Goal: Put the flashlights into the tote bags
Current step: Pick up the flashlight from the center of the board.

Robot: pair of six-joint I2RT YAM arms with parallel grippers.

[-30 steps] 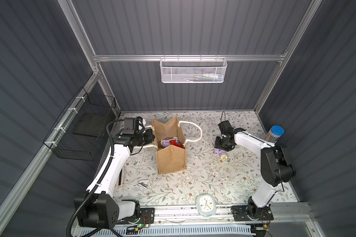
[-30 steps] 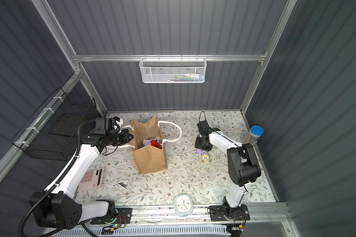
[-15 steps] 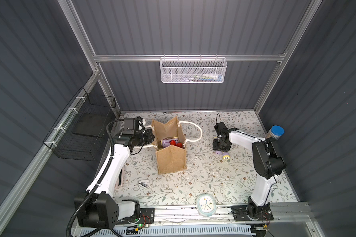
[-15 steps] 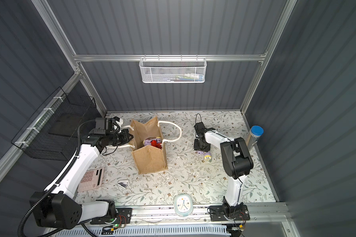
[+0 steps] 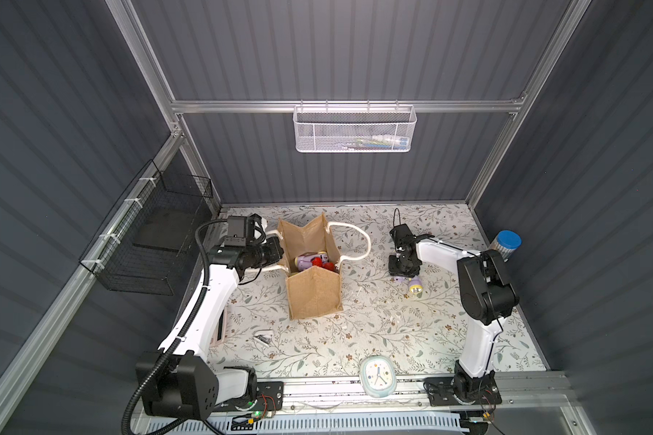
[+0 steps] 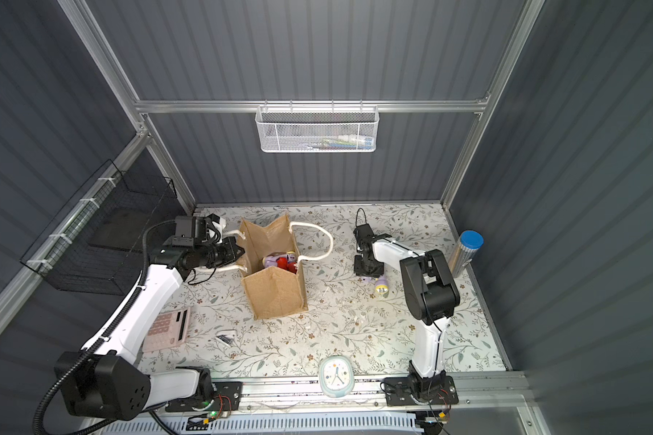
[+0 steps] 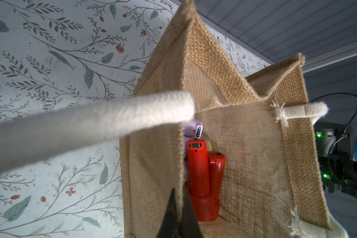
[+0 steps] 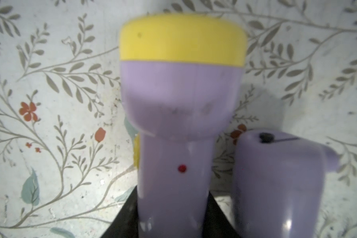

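Note:
The tan burlap tote bag (image 5: 315, 292) (image 6: 276, 292) stands open left of centre. Red and lavender flashlights (image 5: 316, 261) (image 6: 282, 262) lie inside it. My left gripper (image 5: 278, 251) (image 6: 239, 250) (image 7: 178, 203) is shut on the bag's rim by a white rope handle (image 7: 103, 121); a red flashlight (image 7: 198, 171) stands just inside. My right gripper (image 5: 403, 272) (image 6: 368, 272) (image 8: 174, 214) points down at the table, its jaws pressed on both sides of a lavender flashlight (image 8: 177, 115) with a yellow head. A second lavender flashlight (image 8: 276, 185) (image 5: 414, 287) (image 6: 380, 286) lies right beside it.
A silver cylinder with a blue cap (image 5: 506, 244) (image 6: 467, 250) stands at the right wall. A pale clock (image 5: 377, 382) sits at the front edge, a pink calculator (image 6: 168, 327) at the front left. A white mesh basket (image 5: 353, 128) and a black wire basket (image 5: 148, 244) hang on the walls.
My right arm has swung its elbow inward and shifted the gripper slightly left over the lavender flashlights, and its jaws have closed in. The left arm and bag have not moved.

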